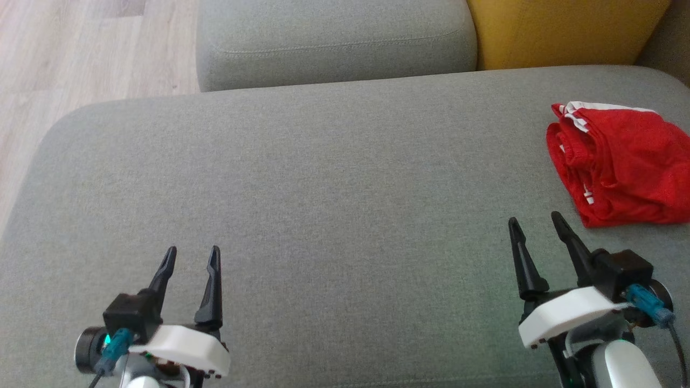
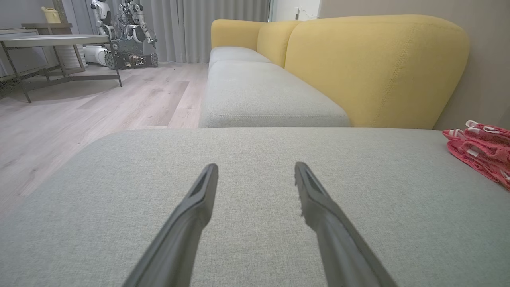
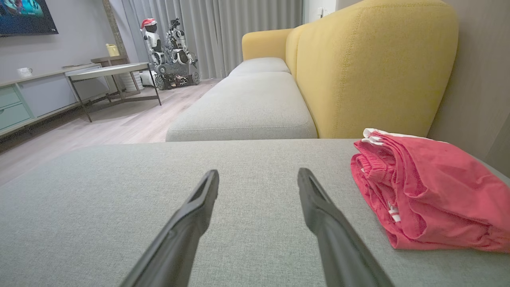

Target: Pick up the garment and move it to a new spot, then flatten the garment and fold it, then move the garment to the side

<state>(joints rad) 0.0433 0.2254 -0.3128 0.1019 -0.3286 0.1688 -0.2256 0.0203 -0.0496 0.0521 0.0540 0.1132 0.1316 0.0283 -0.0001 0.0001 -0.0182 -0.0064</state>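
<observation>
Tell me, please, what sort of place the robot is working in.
Most likely a home living room, or a lab mock-up of one: grey fabric seat cushions with yellow upholstered backrests, a pale wood-plank floor, and long grey curtains near a wall-mounted screen.

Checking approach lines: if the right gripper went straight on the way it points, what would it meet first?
Probably nothing soon: the right gripper points along bare grey fabric seat cushion, passing left of the folded red garment with white trim. Height above the cushion is unclear.
</observation>
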